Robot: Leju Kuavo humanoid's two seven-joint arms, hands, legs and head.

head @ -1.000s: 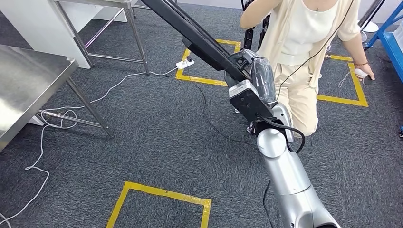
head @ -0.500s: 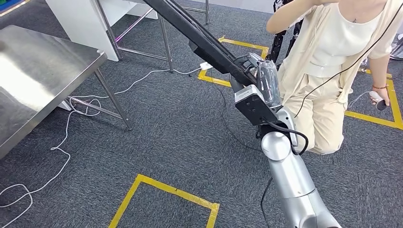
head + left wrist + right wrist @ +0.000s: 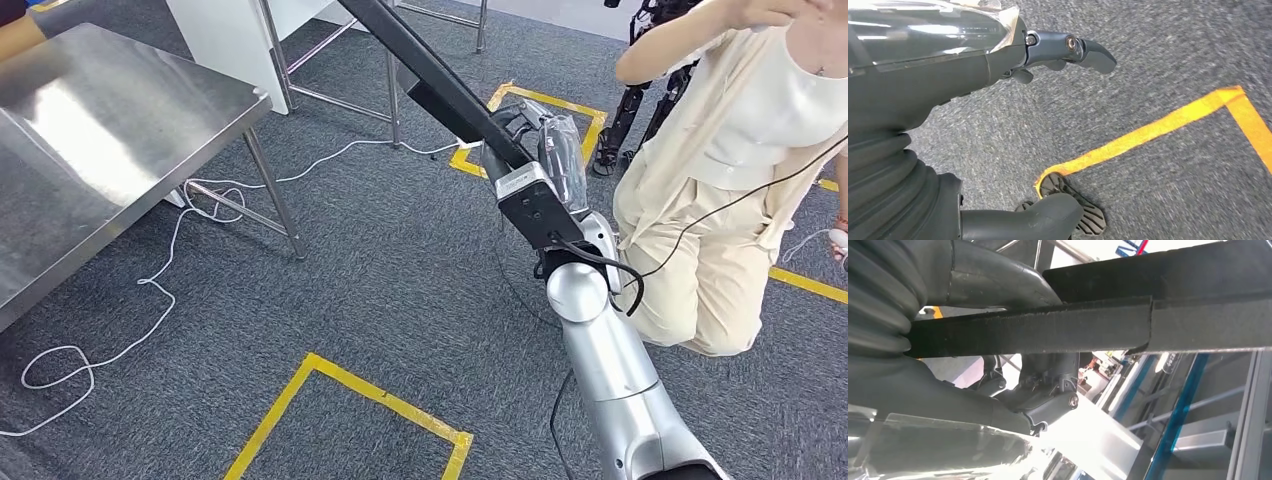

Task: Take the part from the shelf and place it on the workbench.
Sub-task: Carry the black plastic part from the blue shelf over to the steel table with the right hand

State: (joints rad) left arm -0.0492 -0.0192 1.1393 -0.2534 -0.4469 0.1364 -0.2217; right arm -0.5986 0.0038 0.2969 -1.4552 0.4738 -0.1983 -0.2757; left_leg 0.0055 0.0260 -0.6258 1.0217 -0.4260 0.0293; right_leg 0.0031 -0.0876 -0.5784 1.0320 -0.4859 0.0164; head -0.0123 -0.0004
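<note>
Carrying the part toward the bench

The shiny steel workbench (image 3: 90,150) lies at left; the left hand (image 3: 998,65) hangs empty, fingers loosely apart. Further right, the right hand (image 3: 535,150) clasps the long black bar-shaped part (image 3: 430,75). Next, I judge: bring it over the benchtop and lower.

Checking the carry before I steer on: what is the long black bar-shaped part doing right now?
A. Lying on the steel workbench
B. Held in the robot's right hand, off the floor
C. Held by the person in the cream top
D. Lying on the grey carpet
B: the right hand grips the long black bar-shaped part, which juts up over the carpet, away from the steel workbench.
</note>
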